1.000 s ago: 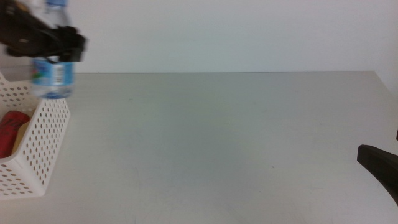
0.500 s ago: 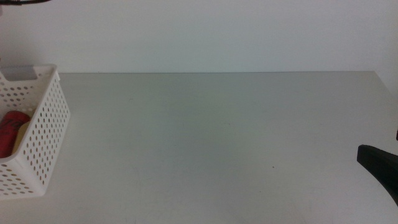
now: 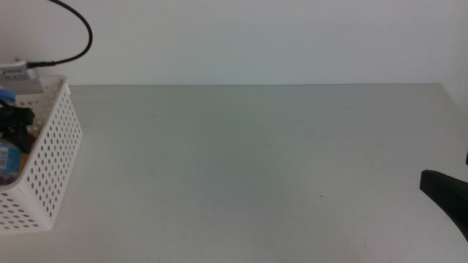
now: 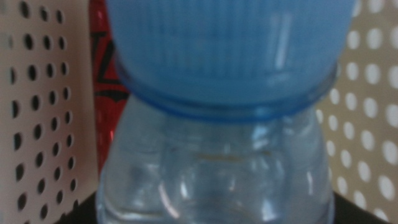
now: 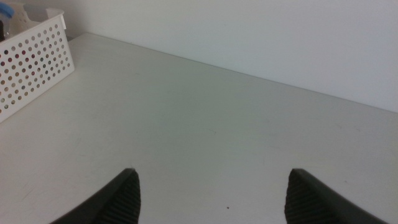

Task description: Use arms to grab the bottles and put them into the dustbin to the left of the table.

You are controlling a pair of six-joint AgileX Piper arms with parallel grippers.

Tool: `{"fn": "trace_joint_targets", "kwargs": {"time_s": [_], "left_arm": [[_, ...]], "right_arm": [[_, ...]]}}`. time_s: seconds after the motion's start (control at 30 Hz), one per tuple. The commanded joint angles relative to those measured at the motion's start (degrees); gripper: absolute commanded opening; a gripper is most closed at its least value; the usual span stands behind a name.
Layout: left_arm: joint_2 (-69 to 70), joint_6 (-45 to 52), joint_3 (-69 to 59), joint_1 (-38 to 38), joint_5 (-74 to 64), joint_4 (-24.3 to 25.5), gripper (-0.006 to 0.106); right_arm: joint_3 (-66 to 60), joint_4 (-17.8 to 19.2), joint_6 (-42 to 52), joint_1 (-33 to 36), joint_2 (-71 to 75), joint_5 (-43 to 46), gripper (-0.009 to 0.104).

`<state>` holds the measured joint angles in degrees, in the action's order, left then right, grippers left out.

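My left gripper [image 3: 14,126] is down inside the white perforated dustbin [image 3: 53,164] at the table's left edge, shut on the clear bottle [image 4: 214,168] with the blue cap [image 4: 224,43]. The bottle's blue label [image 3: 7,158] shows behind the bin wall. The red can [image 4: 102,74] lies in the bin behind the bottle. The yellow-liquid bottle is hidden. My right gripper [image 5: 221,199] waits high at the table's right side [image 3: 446,196], open and empty. The dustbin also shows far off in the right wrist view [image 5: 31,62].
A black cable [image 3: 77,29] arcs above the dustbin. The pale grey table [image 3: 256,168] stretches from the bin to the right gripper. A white wall stands behind its far edge.
My left gripper carried the clear bottle from above the bin's far right corner, out of view, then down into the dustbin. The right gripper has not moved.
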<state>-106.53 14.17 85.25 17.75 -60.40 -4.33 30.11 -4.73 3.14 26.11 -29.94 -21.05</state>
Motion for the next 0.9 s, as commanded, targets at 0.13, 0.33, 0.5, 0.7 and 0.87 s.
{"fn": "trace_joint_targets", "kwargs": {"time_s": [0.13,0.33,0.5,0.7,0.87], "left_arm": [[1.50,-0.72,2.27,-0.01,3.80,-0.27,0.022],[1.38,0.77,2.27,-0.01,5.08,-0.50,0.074],[1.78,1.02,2.34,-0.12,4.89,-0.95,0.094],[6.30,1.63,2.34,-1.85,4.76,-2.65,0.094],[13.16,2.11,2.34,-3.62,6.53,-3.64,0.094]], "right_arm": [[1.47,0.10,0.70,0.22,-0.02,3.89,0.059],[1.47,0.10,0.71,0.22,-0.02,3.89,0.059],[1.47,0.10,0.71,0.22,-0.02,3.89,0.059],[1.47,0.10,0.71,0.22,-0.02,3.89,0.059],[1.47,0.10,0.71,0.22,-0.02,3.89,0.059]]}}
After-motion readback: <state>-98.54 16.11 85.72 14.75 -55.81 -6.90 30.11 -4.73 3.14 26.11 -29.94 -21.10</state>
